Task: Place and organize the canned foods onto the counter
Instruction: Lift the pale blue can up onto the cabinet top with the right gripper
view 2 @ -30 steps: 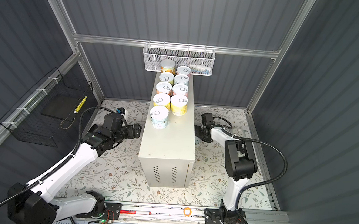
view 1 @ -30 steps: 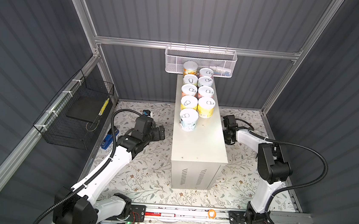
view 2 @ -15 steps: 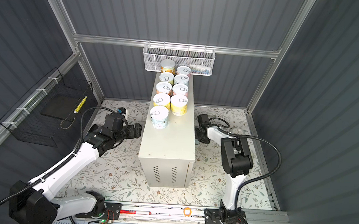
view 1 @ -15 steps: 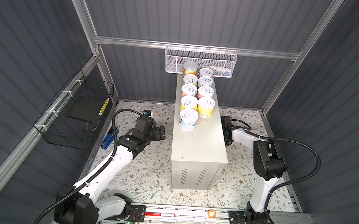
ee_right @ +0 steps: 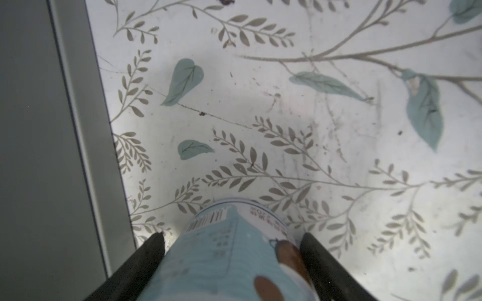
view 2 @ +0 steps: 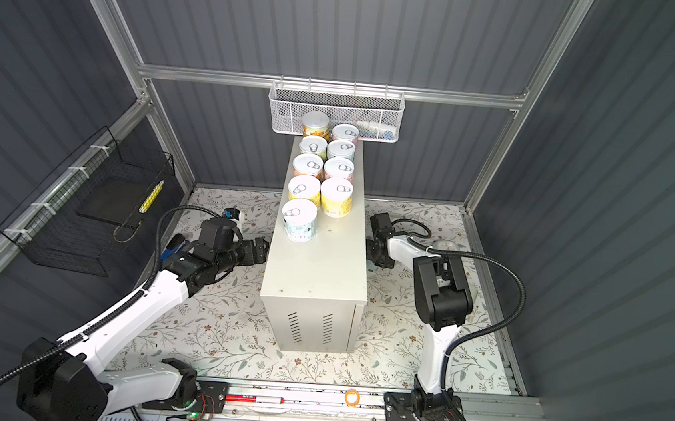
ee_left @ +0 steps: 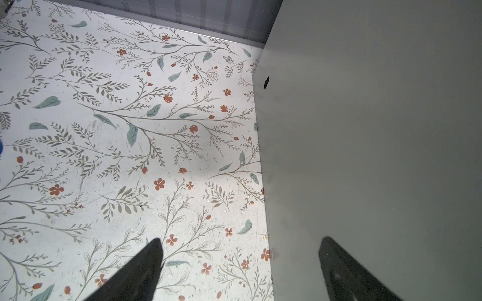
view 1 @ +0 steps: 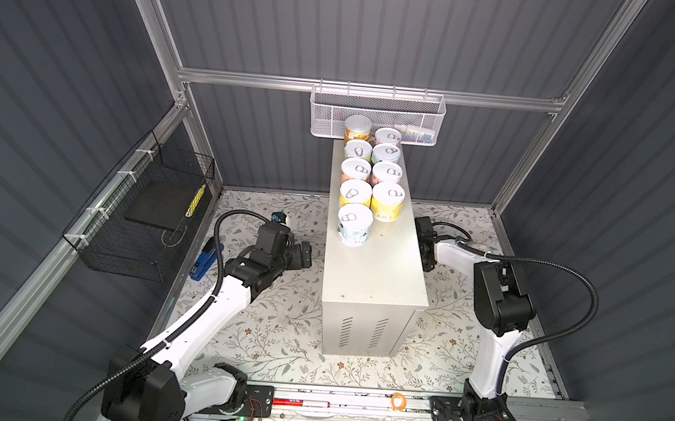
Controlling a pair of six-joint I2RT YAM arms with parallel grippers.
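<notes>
Several canned foods stand in two rows on the far half of the beige counter; nearest is a pale teal-white can, beside a yellow can. Another pale teal can stands on the floral floor against the counter's right side, hidden in both top views. My right gripper is shut on it, one finger pressed to each side. My left gripper hangs open and empty at the counter's left wall, well above the floor.
A white mesh basket hangs on the back wall just behind the last cans. A black wire basket is fixed to the left wall. A blue tool lies on the floor at the left. A pale round thing lies behind my right arm.
My right gripper's fingers have come together onto the teal can, and its arm has swung in closer to the counter. The left arm has hardly moved.
</notes>
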